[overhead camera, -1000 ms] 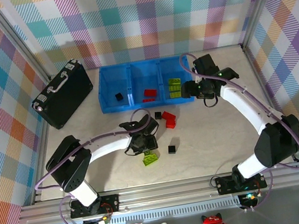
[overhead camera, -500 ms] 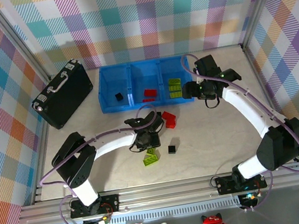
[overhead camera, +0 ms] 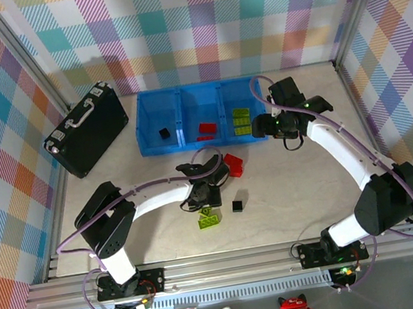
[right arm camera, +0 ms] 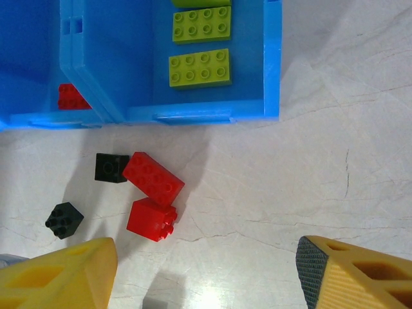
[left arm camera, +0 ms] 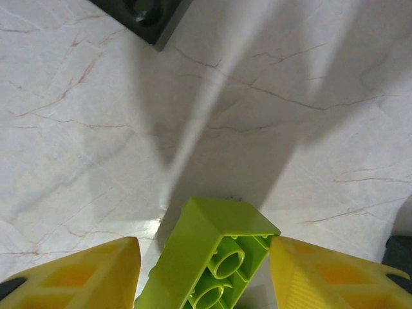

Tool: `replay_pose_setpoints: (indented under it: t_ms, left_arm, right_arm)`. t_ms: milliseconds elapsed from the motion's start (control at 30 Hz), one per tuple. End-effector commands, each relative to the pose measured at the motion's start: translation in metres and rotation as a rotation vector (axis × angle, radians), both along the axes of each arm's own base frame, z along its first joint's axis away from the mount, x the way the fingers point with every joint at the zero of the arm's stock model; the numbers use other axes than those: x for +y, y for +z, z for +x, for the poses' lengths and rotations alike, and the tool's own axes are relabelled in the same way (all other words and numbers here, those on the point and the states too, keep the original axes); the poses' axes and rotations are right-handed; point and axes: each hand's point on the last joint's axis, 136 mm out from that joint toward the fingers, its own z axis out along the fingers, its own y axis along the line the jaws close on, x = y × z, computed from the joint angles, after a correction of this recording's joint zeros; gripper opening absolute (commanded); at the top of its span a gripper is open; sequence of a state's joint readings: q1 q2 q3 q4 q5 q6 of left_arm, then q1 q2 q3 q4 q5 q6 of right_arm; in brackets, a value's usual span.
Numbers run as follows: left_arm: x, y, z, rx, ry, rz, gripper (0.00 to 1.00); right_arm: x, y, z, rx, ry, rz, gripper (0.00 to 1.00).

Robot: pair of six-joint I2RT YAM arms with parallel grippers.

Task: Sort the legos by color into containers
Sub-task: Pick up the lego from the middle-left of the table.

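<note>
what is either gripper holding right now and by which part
Nothing looks gripped. The lime-green brick stands between the fingers of the left gripper, but table shows between it and one finger. The right gripper is open with nothing between its fingers.

I read: brick [left arm camera: 212, 254] on table [left arm camera: 96, 129], between fingers of left gripper [left arm camera: 205, 273]. Ahead of right gripper [right arm camera: 206, 257]: tray [right arm camera: 272, 64], 2x4 bricks [right arm camera: 200, 67] in compartment straight ahead. Loose bricks [right arm camera: 153, 178] ahead-left, before tray.

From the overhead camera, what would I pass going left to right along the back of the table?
Black briefcase → blue tray: black cube in its left compartment → red bricks in the middle → lime-green bricks in the right.
</note>
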State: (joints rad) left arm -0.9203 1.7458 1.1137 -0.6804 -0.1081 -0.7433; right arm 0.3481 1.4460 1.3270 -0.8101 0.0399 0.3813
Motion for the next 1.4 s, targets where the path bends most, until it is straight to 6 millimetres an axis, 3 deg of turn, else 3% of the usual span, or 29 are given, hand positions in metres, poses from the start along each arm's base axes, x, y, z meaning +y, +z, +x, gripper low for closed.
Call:
replay_pose_setpoints:
  t_ms: [0, 267, 700, 1000, 1367]
  left_arm:
    - [0.005, 0.016, 0.001, -0.026, -0.030, 0.033, 0.57]
    - [0.009, 0.027, 0.000, -0.037, -0.057, 0.034, 0.59]
    - [0.025, 0.011, -0.015, 0.013, -0.166, 0.016, 0.61]
    - [0.017, -0.004, -0.022, 0.078, -0.245, -0.002, 0.56]
    - [0.023, -0.014, -0.019, 0.091, -0.263, 0.068, 0.48]
  right_arm:
    - [0.003, 0.006, -0.010, 0.000, 0.010, 0.017, 0.75]
    - [0.005, 0.010, -0.010, 0.000, 0.011, 0.032, 0.75]
    - [0.008, 0.006, -0.012, 0.018, 0.012, 0.046, 0.74]
    - [0.007, 0.004, -0.013, 0.027, 0.007, 0.042, 0.74]
    - [0.006, 0.003, -0.018, 0.030, 0.002, 0.044, 0.73]
